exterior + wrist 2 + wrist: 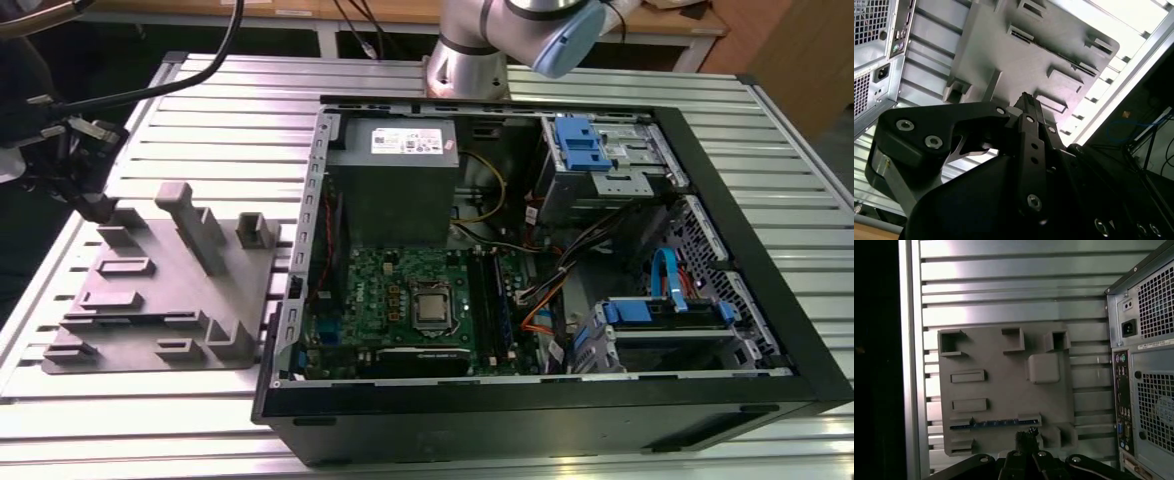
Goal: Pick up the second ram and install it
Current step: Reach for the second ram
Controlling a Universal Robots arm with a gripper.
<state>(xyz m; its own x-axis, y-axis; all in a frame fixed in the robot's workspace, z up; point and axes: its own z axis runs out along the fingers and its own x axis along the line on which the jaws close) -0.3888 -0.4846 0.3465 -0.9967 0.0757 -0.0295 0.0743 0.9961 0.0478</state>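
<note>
The second ram [995, 423] is a thin dark blue-green strip standing on edge in a slot of the grey fixture plate [1004, 390], along the plate's side nearest my gripper. In the first wrist view my gripper [1026, 434] hovers just beside the stick's end, its fingertips drawn together with nothing between them. The second wrist view shows the black fingers [1026, 107] from the side, above the plate [1019, 55]. In the exterior view my gripper [91, 205] hangs over the plate's far corner [127, 225] on that view's left.
The open computer case [747, 300] lies to the exterior view's right of the plate, with the green motherboard [400, 300] and its long black slots [497, 300] inside. Cables, drive cages and a power supply [400, 170] crowd the case. Its rear panel [1144, 390] stands close to the plate.
</note>
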